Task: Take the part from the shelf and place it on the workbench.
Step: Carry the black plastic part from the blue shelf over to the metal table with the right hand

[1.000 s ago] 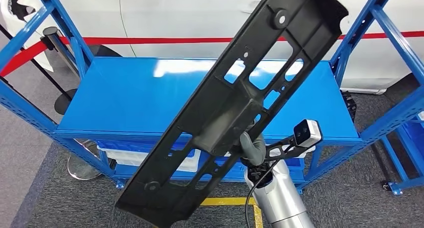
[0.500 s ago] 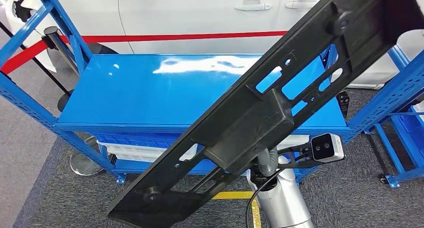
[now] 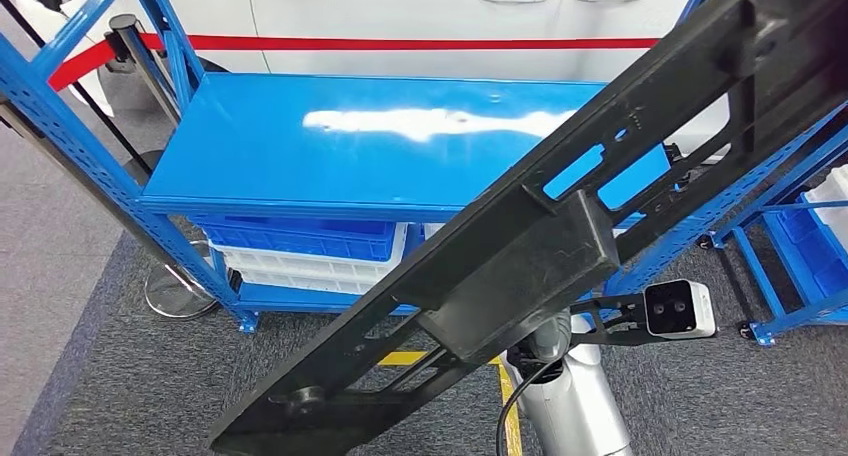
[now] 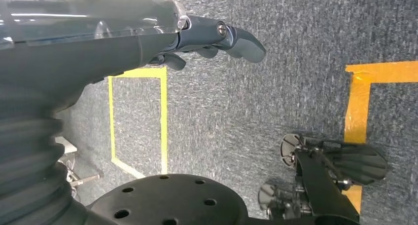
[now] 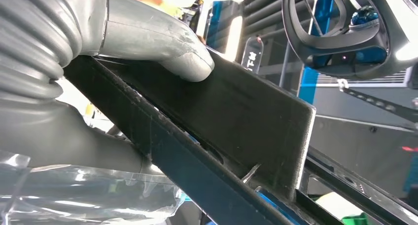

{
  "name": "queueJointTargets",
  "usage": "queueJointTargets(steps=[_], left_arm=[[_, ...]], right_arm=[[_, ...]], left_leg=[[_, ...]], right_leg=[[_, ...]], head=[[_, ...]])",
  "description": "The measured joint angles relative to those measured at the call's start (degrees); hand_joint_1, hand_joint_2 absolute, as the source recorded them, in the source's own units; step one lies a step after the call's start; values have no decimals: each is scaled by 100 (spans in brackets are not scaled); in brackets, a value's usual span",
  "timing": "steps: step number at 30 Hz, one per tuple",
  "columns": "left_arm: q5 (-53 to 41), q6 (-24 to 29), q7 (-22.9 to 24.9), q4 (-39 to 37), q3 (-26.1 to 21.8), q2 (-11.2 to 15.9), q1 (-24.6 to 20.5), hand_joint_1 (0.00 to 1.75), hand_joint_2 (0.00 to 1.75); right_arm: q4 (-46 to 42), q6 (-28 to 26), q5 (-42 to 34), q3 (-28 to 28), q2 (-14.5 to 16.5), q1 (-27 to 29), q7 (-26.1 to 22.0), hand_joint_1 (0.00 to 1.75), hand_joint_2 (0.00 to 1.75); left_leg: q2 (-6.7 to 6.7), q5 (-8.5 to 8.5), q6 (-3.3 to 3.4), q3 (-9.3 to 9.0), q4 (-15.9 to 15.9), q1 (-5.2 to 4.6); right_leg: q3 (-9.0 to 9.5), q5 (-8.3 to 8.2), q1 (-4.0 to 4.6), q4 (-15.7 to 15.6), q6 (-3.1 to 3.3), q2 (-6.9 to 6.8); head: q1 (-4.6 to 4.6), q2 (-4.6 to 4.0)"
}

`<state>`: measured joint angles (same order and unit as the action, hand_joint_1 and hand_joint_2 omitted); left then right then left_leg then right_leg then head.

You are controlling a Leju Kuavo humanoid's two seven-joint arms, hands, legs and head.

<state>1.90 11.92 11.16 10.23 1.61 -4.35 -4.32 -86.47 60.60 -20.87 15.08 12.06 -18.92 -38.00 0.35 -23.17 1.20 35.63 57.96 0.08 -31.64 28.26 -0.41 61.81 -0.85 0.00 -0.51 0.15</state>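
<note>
A long black plastic part (image 3: 520, 256) with slots and holes slants across the head view from the bottom left to the top right. My right hand (image 3: 546, 332) grips it from below near its boxy middle and is mostly hidden behind it. In the right wrist view the grey thumb (image 5: 148, 37) presses on the part's (image 5: 236, 121) flat black face. The part hangs in the air in front of the blue shelf (image 3: 330, 156), clear of it. My left hand (image 4: 207, 37) hangs over grey carpet and holds nothing, with its fingers loosely apart.
The blue shelf's top board is bare, with blue and white bins (image 3: 310, 251) under it. A white car (image 3: 450, 6) and a red belt on a stanchion (image 3: 125, 26) stand behind. Another blue rack (image 3: 800, 266) is at the right. Yellow tape (image 3: 400, 358) marks the carpet.
The whole picture has shifted, so the camera has moved; the shelf now lies higher up in it. The part, still held, tilts flatter and its upper end now runs out of the picture at the right.
</note>
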Motion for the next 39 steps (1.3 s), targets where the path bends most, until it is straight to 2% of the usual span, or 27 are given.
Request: queueJointTargets(steps=[2,4,5,6,7,9,10,11,12,14,16,17,19,20,21,24,25,26,27,29,31,32,33,35,36,37,39], left_arm=[[9,23,-3,0,-1,-9,-3,0,175],[14,48,-4,0,-2,-8,0,0,175],[14,55,-4,0,-3,-7,0,0,175],[13,60,-6,0,-4,-5,-2,0,175],[8,62,-10,0,-4,-4,-10,0,175],[-2,55,-21,0,-5,-3,-27,0,175],[-8,51,-24,0,-5,-2,-34,0,175],[-13,47,-25,0,-5,-1,-38,0,175],[-20,45,-25,0,-5,0,-39,0,175],[-32,46,-20,0,-5,1,-32,0,175],[-37,46,-13,0,-5,3,-9,0,175],[-39,45,-10,0,-5,3,4,0,175],[-48,44,-10,0,-5,2,16,0,175],[-56,43,-8,0,-5,0,12,0,175],[-62,43,-5,0,-5,-2,8,0,175],[-73,43,1,0,-4,-4,-5,0,175],[-74,43,4,0,-3,-5,-6,0,175],[-75,43,8,0,-3,-5,-7,0,175],[-76,43,13,0,-3,-6,-11,0,175],[-80,43,19,0,-3,-15,-22,0,175],[-82,44,20,0,-3,-36,-33,0,175],[-85,45,19,0,-3,-46,-35,0,175],[-88,46,17,0,-3,-50,-34,0,175],[-100,48,11,-1,-3,-48,-27,0,175],[-105,47,7,-1,-3,-46,-25,0,175],[-110,46,5,-1,-3,-43,-29,0,175],[-120,46,4,0,-3,-38,-47,0,175]], right_arm=[[-5,10,-1,-13,1,-22,-7,175,175],[-3,21,-2,-29,1,-39,-14,175,175],[-3,29,-2,-37,2,-50,-18,175,175],[-2,38,-2,-44,2,-60,-22,175,175],[-2,46,-2,-56,3,-67,-27,175,175],[-2,51,10,-98,3,-70,-31,175,175],[-2,50,26,-126,3,-66,-31,175,175],[-3,48,53,-158,3,-60,-31,175,175],[-4,48,80,-191,3,-52,-31,175,175],[-16,57,141,-266,4,-39,-33,175,175],[-38,64,190,-324,8,-34,-44,175,175],[-47,66,210,-344,10,-32,-49,175,175],[-53,68,247,-383,14,-22,-52,175,175],[-54,68,261,-406,13,-15,-52,175,175],[-56,69,273,-426,13,-9,-51,175,175],[-74,69,289,-469,11,5,-46,175,175],[-78,67,290,-480,11,13,-43,175,175],[-80,64,291,-491,11,22,-38,175,175],[-82,61,291,-501,12,28,-29,175,175],[-94,56,290,-513,14,32,-14,175,175],[-124,57,286,-517,20,30,-10,175,175],[-137,58,282,-519,22,30,-11,175,175],[-145,59,280,-522,25,33,-11,175,175],[-146,60,278,-528,25,46,-12,175,175],[-148,60,277,-531,28,52,-12,175,175],[-153,58,276,-533,32,62,-12,175,175],[-175,54,275,-539,39,88,-10,175,175]], left_leg=[[4,83,-64,36,-13,1],[1,136,-132,60,-36,7],[-5,60,-164,96,14,8],[-11,-108,-194,153,159,9],[-13,-370,-222,235,431,20],[-14,-869,-281,403,1179,38],[-13,-970,-307,431,1473,50],[-13,-930,-331,373,1584,65],[-13,-793,-350,228,1496,83],[-18,-543,-386,-261,849,113],[-46,-567,-368,-631,223,98],[-61,-625,-337,-685,87,77],[-67,-589,-228,-637,33,70],[-59,-542,-166,-594,29,74],[-46,-483,-100,-540,19,82],[-9,-300,14,-327,22,59],[-3,-241,22,-247,28,43],[1,-181,26,-165,35,28],[2,-123,26,-86,41,12],[-1,-11,18,44,50,-13],[-6,93,-13,120,45,-32],[-6,146,-41,135,30,-25],[-5,205,-75,145,8,-20],[-8,247,-145,183,-15,-16],[-15,118,-174,228,63,-18],[-21,-124,-201,289,249,-17],[-26,-740,-250,416,914,8]], right_leg=[[220,45,41,-409,48,0],[186,-42,34,-475,96,-15],[155,-93,17,-501,135,-30],[114,-149,-4,-523,176,-48],[65,-200,-18,-530,207,-65],[-70,-291,-19,-507,231,-80],[-147,-337,-22,-486,223,-84],[-227,-379,-29,-459,209,-87],[-305,-414,-39,-426,190,-86],[-453,-468,-62,-338,135,-79],[-563,-527,-61,-261,61,-71],[-599,-570,-51,-250,22,-71],[-640,-651,-49,-256,-59,-74],[-669,-609,-56,-229,-95,-71],[-723,-453,-65,-108,-122,-65],[-989,346,-73,845,-161,-40],[-1037,475,-72,1171,-162,-35],[-1015,469,-70,1354,-152,-31],[-902,355,-63,1353,-131,-29],[-382,83,-24,773,-37,-20],[181,102,28,-41,59,-16],[325,151,51,-288,88,-14],[369,161,67,-415,103,-15],[300,29,46,-492,156,-30],[246,-51,26,-524,196,-45],[175,-137,5,-549,234,-61],[-3,-288,8,-542,273,-78]], head=[[-1,0],[0,0],[-4,0],[-11,0],[-19,0],[-29,0],[-30,0],[-30,0],[-30,0],[-33,0],[-37,0],[-39,0],[-35,0],[-34,0],[-30,0],[-16,0],[-16,0],[-16,0],[-16,0],[-18,0],[-21,0],[-17,0],[-12,0],[0,0],[-4,0],[-11,0],[-22,0]])
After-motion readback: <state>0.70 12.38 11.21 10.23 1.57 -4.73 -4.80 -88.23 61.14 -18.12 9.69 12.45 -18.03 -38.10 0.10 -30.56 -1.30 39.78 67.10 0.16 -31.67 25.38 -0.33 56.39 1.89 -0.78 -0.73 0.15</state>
